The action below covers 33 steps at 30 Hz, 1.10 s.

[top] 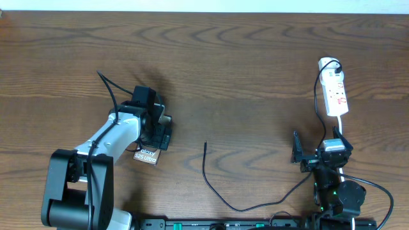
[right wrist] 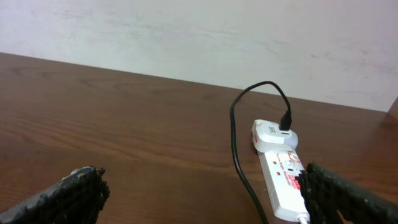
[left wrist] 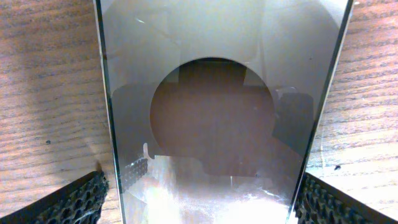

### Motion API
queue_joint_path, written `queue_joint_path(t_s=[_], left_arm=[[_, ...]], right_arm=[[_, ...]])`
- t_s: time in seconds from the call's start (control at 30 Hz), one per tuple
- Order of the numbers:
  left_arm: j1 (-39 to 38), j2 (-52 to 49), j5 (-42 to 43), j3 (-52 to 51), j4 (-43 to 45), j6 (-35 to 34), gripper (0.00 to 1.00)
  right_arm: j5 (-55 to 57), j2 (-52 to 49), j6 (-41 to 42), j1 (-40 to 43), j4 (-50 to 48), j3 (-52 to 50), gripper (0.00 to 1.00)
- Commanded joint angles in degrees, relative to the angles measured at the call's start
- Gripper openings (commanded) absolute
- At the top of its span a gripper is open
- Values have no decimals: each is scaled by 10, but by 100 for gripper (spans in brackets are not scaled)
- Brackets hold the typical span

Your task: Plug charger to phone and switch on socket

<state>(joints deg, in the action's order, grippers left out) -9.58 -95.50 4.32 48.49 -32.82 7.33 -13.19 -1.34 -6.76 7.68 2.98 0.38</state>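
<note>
The phone [top: 146,154] lies on the wooden table under my left gripper [top: 155,128], its lettered end sticking out toward the front. In the left wrist view the phone's shiny face [left wrist: 211,112] fills the frame, and my left gripper [left wrist: 202,199] is open with a finger on each side of it. The white socket [top: 335,92] lies at the far right. The charger's adapter is plugged in at its far end. The thin black charger cable [top: 220,195] runs to a free tip near the table's middle. My right gripper [top: 319,145] is open and empty, just in front of the socket [right wrist: 283,180].
The charger cable [right wrist: 236,143] loops up from the adapter and runs down the socket's left side toward my right arm. A white lead leaves the socket's near end. A pale wall rises behind the table's far edge.
</note>
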Motion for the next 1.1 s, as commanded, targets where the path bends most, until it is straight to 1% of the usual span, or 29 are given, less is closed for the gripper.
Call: queue_joint_path(t_s=[0.0,0.8,0.87,0.93,1.0,1.07], left_arm=[[2,-37,3,-33,3,-5,95],[2,-37,4,-33,14,-5,94],[2,-37,4,-33,14,-5,88],[2,-37,4,-33,14,-5,85],[2,-37,4,-33,14,-5,79],[2,-37,4,-33,14,-5,77]], right_arm=[[2,2,-6,-2,3,-1,99],[1,2,-6,-2,3,-1,99],[2,2,-6,-2,3,-1,99],[2,2,-6,-2,3,-1,99],[2,2,-6,-2,3,-1,99],[2,2,-6,-2,3,-1,99]])
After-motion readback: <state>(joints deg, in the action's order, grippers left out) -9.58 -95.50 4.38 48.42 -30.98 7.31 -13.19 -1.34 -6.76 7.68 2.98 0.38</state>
